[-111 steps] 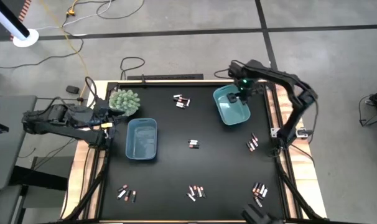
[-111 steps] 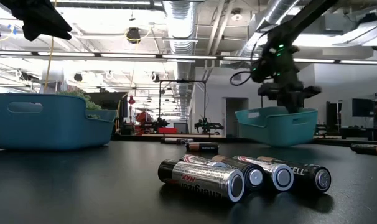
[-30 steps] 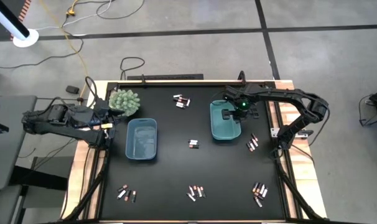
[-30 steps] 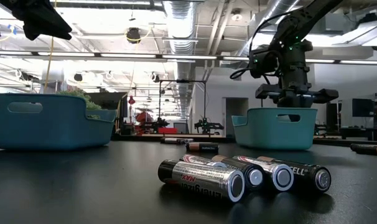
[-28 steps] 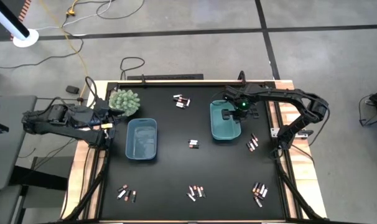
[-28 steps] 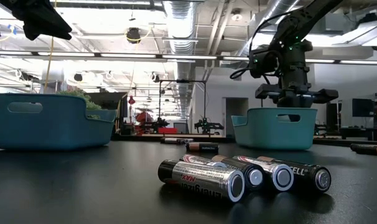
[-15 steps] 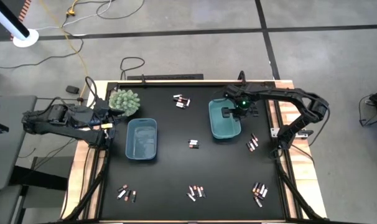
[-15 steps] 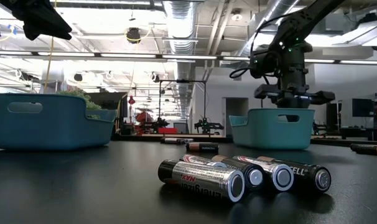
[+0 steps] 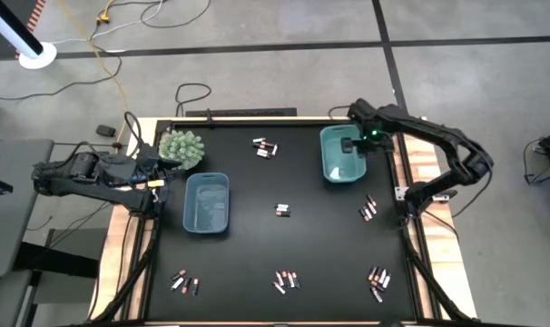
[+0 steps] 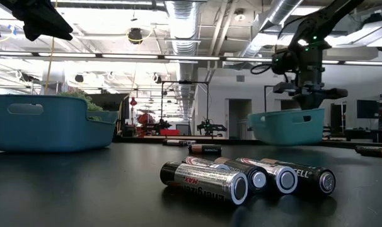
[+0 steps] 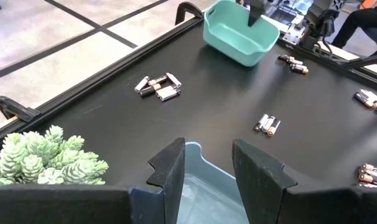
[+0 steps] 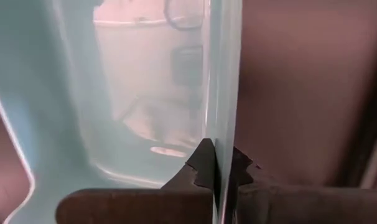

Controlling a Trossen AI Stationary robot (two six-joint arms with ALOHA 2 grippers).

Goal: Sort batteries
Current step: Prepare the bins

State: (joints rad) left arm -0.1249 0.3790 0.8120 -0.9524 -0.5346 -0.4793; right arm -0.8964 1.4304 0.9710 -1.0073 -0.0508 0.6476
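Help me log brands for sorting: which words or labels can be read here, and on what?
"Energizer" and "MAX": upside down on the front silver battery.
"ELL": end of a word on the rightmost dark battery.
Print on the far dark battery: too small to read.

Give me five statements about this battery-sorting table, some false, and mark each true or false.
1. The right gripper is shut on the wall of a teal bin. True.
2. That teal bin sits flat on the table. False: in the low view it hangs tilted, clear of the table.
3. The left gripper is open, above the blue bin. True.
4. A battery lies inside the blue bin. False: no battery shows in it.
5. A succulent plant stands at the table's right edge. False: it stands near the left arm.
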